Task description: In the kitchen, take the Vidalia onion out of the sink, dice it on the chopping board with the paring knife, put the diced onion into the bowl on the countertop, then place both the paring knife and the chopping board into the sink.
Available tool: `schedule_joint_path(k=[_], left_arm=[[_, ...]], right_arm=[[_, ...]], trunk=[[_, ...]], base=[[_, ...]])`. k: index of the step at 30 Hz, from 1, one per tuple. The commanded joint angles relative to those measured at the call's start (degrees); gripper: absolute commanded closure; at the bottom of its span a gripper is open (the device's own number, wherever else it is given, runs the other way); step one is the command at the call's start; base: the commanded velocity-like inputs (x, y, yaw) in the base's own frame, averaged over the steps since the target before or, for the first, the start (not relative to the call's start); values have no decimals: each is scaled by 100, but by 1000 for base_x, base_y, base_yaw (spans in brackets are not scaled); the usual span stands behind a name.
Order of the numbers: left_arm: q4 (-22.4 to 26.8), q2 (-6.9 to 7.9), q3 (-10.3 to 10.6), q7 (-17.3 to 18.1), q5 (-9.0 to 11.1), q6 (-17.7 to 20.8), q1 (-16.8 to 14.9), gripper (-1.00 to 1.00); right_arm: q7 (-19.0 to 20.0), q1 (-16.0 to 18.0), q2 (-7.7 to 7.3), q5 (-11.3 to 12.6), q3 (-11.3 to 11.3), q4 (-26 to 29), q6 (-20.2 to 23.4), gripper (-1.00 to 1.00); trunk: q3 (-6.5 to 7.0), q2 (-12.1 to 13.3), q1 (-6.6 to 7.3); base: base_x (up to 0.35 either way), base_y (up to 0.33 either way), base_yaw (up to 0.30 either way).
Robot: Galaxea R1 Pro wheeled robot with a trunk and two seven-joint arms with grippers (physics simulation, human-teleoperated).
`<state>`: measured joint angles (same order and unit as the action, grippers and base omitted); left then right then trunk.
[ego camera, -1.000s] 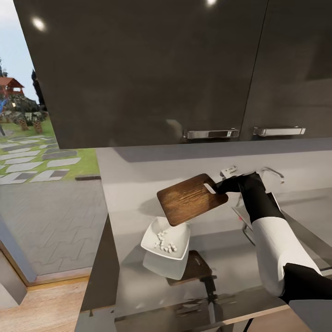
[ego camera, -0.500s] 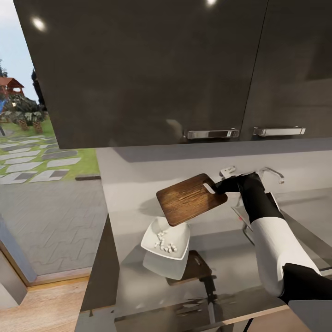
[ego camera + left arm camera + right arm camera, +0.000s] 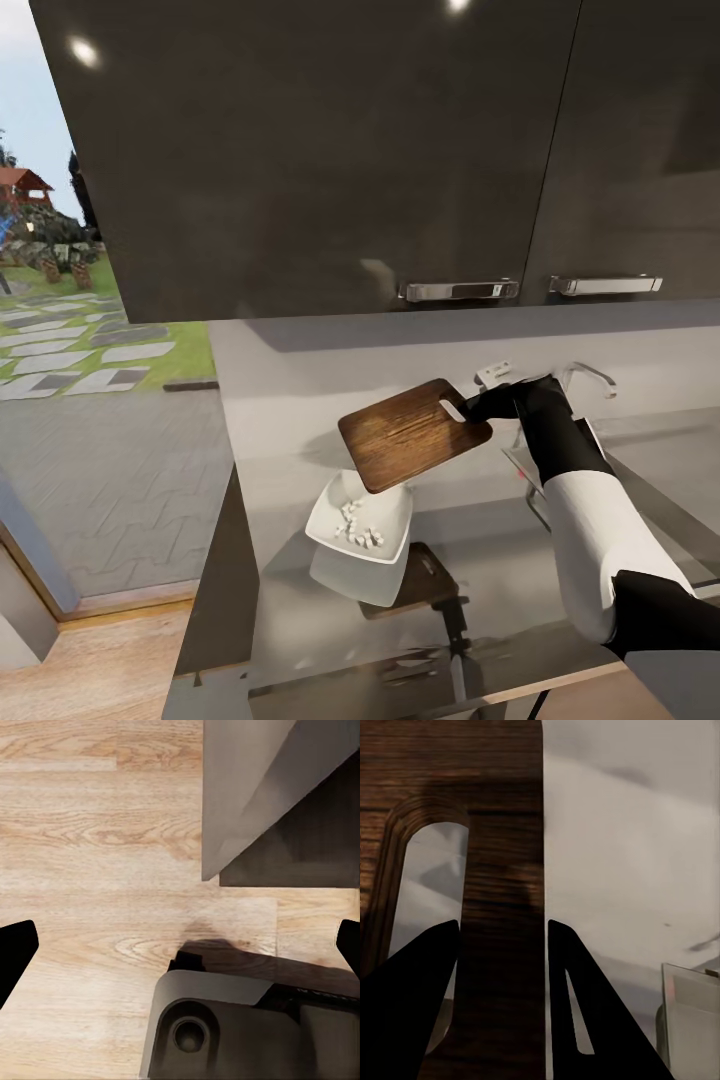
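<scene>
The dark brown chopping board (image 3: pixel 412 433) hangs tilted in the air above the white bowl (image 3: pixel 385 512), which holds diced onion pieces (image 3: pixel 358 529). My right gripper (image 3: pixel 478 405) is shut on the board's slotted handle end; in the right wrist view its fingers (image 3: pixel 431 997) clamp the board's edge (image 3: pixel 502 832) beside the slot. The sink's rim (image 3: pixel 536 508) and chrome faucet (image 3: pixel 590 374) lie just right of my right arm. A small red spot (image 3: pixel 521 477) sits at the sink edge; I cannot tell what it is. My left gripper (image 3: pixel 180 945) is open over the wooden floor.
The grey glossy countertop (image 3: pixel 480 565) mirrors the board and bowl. Dark wall cabinets (image 3: pixel 320 150) with steel handles hang close overhead. The counter's left end (image 3: pixel 225 560) drops to a floor beside a glass opening onto a garden. The robot's base (image 3: pixel 247 1027) sits under the left gripper.
The board and right gripper have crept very slightly to the left; nothing else has moved.
</scene>
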<state>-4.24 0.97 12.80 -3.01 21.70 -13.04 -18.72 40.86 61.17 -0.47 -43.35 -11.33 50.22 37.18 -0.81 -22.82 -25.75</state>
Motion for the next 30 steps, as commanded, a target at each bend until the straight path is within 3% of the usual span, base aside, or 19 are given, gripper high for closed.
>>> schedule_joint_path(k=[1, 8, 14, 23, 30], left_arm=[[-22, -27, 48, -7, 34, -29, -9, -100], [-24, -78, 48, 5, 36, -19, -9, -100], [-24, -80, 48, -13, 36, -21, -9, -100], [-32, -65, 48, -50, 41, -23, -9, -100], [-33, -37, 47, -59, 45, -23, -9, -100]], right_arm=[[53, 4, 2, -59, -12, 6, 1, 100], [53, 5, 7, -56, -10, 5, 0, 100], [53, 7, 19, -51, -1, -22, 0, 100], [45, 6, 29, -46, -1, -90, 0, 100], [40, 8, 108, -50, -1, -277, -75, 100]], trunk=[[-8, -10, -3], [-8, -10, -3], [-8, -10, -3], [-8, -10, -3], [-8, -10, -3]], base=[[0, 0, 0], [-6, 0, 0], [-225, -106, 0], [-258, -230, 0], [-66, -322, 0]])
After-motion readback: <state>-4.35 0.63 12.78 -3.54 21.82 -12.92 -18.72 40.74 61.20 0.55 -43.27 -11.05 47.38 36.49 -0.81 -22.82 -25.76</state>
